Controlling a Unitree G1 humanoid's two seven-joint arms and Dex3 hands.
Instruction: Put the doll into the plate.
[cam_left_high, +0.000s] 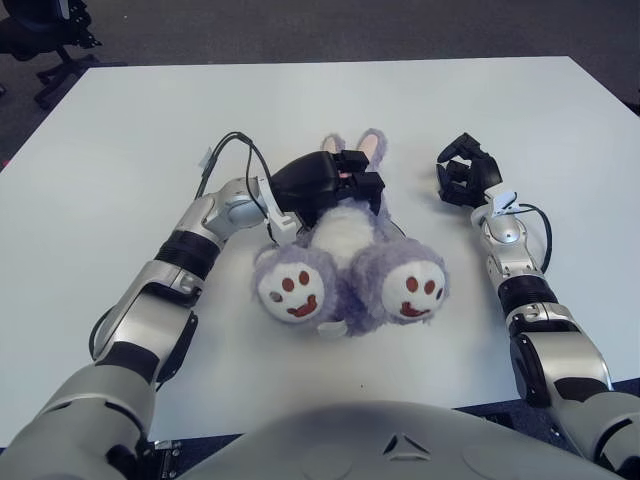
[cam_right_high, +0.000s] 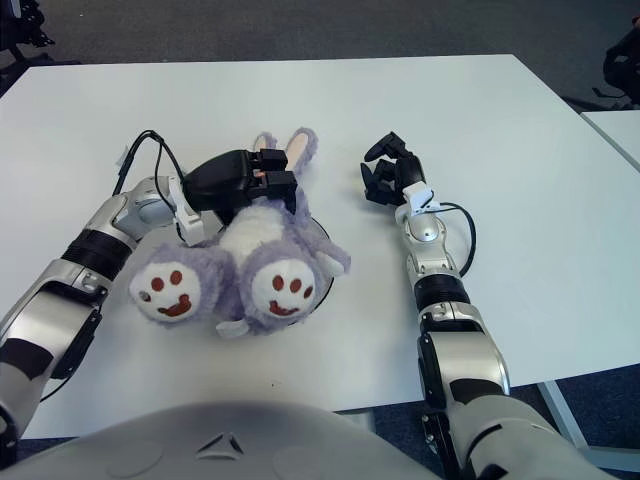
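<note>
A purple plush bunny doll (cam_left_high: 345, 255) with a white belly lies on its back on the white table, with its smiley soles toward me. A thin dark rim of the plate (cam_right_high: 322, 232) shows under the doll's right side; the doll hides the remainder of it. My left hand (cam_left_high: 352, 180) lies over the doll's head, just below the ears, fingers curled onto the plush. My right hand (cam_left_high: 466, 178) shows to the right of the doll, apart from it, fingers loosely arched and holding nothing.
The white table (cam_left_high: 420, 110) stretches far behind and to both sides of the doll. An office chair base (cam_left_high: 60, 55) stands on the floor past the far left corner. A second table edge (cam_right_high: 615, 125) shows at the right.
</note>
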